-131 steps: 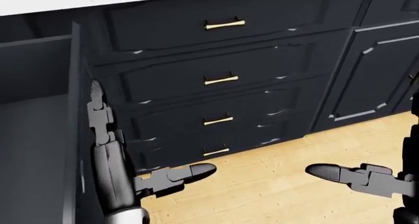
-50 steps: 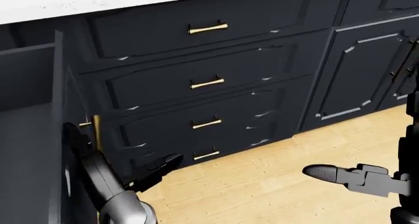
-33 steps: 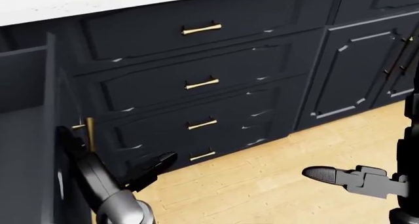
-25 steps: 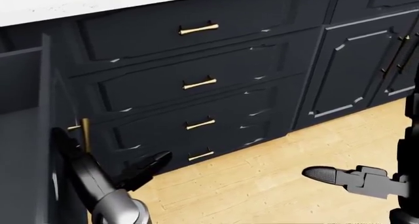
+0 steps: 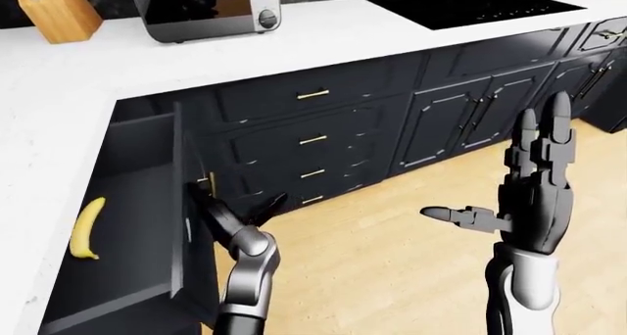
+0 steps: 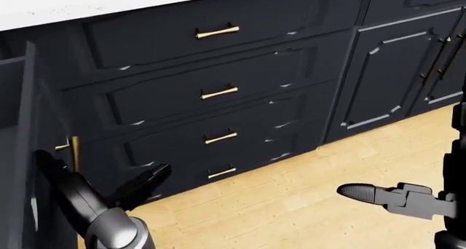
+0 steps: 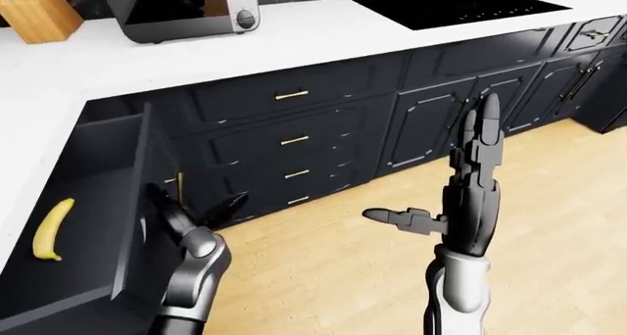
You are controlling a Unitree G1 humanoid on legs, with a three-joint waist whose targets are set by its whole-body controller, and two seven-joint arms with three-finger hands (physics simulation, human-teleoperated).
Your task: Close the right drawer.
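Observation:
The open drawer (image 5: 147,203) juts out of the dark cabinets at the left of the left-eye view. It has a dark front panel (image 5: 180,203) and a gold handle (image 5: 209,181). A yellow banana (image 5: 86,228) lies inside it. My left hand (image 5: 235,204) is open, its fingers (image 6: 49,164) resting against the drawer front just below the handle (image 6: 75,150), thumb spread to the right. My right hand (image 5: 509,188) is open and empty, held up over the floor with fingers pointing up, far from the drawer.
A stack of closed drawers with gold handles (image 6: 219,93) lies right of the open drawer, then cabinet doors (image 5: 461,118). On the white counter (image 5: 323,23) are a knife block (image 5: 61,12), a toaster oven (image 5: 201,8) and a black cooktop (image 5: 470,6). The floor (image 5: 392,276) is wood.
My left hand dropped from upright beside the drawer onto its front by the handle. The drawer front has slid left in the head view; the whole view also shifted slightly. The right hand has not moved.

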